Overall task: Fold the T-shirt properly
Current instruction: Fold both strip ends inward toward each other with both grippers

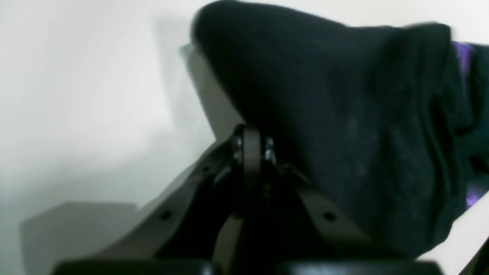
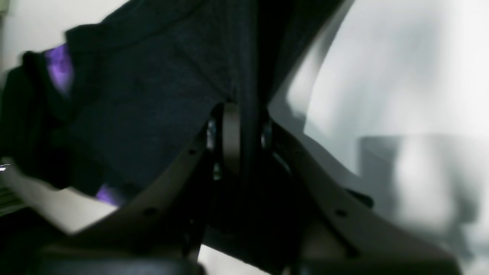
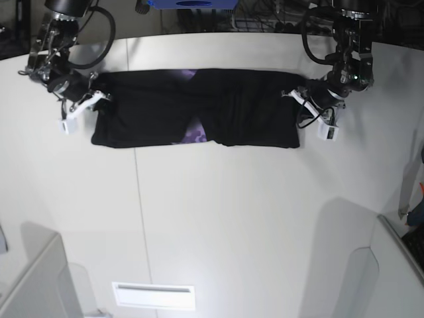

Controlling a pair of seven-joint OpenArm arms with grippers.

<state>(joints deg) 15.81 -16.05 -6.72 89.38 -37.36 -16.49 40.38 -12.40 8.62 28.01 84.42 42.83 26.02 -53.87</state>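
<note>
While stretched flat, T-shirt [image 3: 199,109] between left gripper [image 3: 296,95] and right gripper [image 3: 99,95].

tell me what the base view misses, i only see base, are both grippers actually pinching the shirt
Observer: Yes for the left gripper: its wrist view shows the jaws shut with black cloth of the T-shirt bunched over them.
Operator: and the right one
Observer: The right gripper is closed on a fold of the T-shirt that runs down between its jaws.
Operator: any print showing up close
Observer: Purple print peeks out between black layers in the right wrist view, away from the jaws.
</note>
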